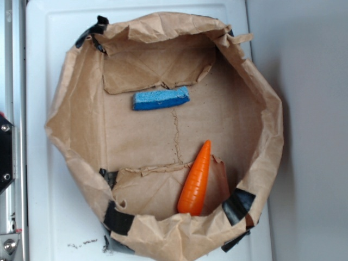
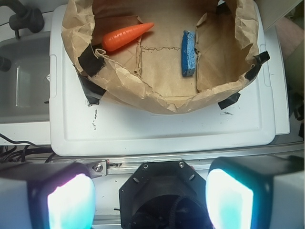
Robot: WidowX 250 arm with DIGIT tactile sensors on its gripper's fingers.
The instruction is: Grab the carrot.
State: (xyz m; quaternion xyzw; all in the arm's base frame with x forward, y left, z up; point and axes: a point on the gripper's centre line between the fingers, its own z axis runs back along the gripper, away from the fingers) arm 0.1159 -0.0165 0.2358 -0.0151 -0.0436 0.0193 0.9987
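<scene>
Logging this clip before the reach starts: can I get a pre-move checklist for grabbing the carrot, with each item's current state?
1. Glossy orange plastic carrot visible, unobstructed: ok.
2. Carrot lies flat inside crumpled brown paper bag: ok.
3. Blue rectangular sponge apart from carrot: ok.
4. Gripper open, nothing between its fingers: ok.
5. Gripper above carrot: not ok; it is outside the bag.
6. Bag wall near carrot's wide end leaves finger room: cannot tell.

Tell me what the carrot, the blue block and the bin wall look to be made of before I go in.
Carrot: apparently hard plastic, smooth and glossy, with light glinting along its side. Blue block: looks like sponge or foam, matte with a grainy, pitted top. Bin wall: crumpled brown paper, creased and torn, patched at the rim with black tape. The gripper is open, well short of them.
</scene>
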